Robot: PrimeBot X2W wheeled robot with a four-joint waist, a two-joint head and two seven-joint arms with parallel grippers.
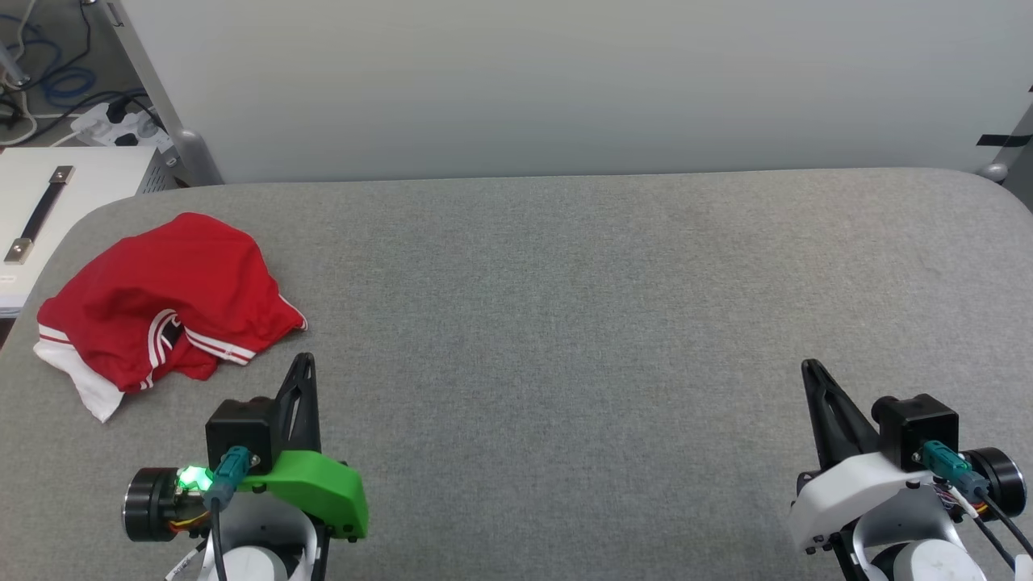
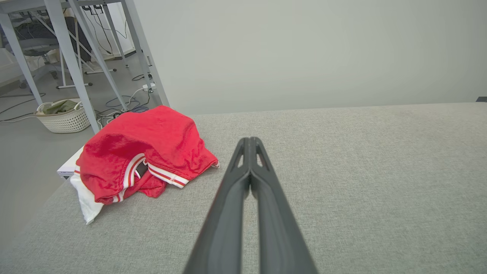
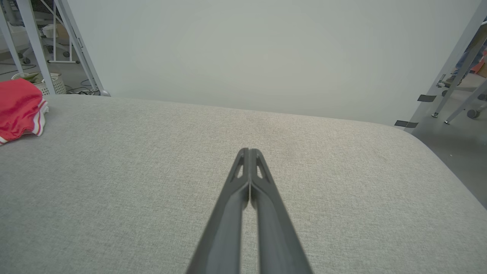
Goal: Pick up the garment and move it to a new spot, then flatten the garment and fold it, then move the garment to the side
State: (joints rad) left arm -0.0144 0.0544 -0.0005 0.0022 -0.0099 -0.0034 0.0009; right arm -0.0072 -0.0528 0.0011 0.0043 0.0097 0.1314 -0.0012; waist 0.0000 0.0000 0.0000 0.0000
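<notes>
Thin soft cloth garment, matt rough woven cloth tabletop, matt dark plastic left tool

Work surface: grey woven fabric, rounded far corners.
Wall panel: plain, pale grey-white, along the far edge.
Far left: white cabinet with a dark bar handle; white power strip and blue cables; grey floor; slanted grey metal legs; white perforated basket.
Far right: metal leg with black tape.
Light: even, soft.
</notes>
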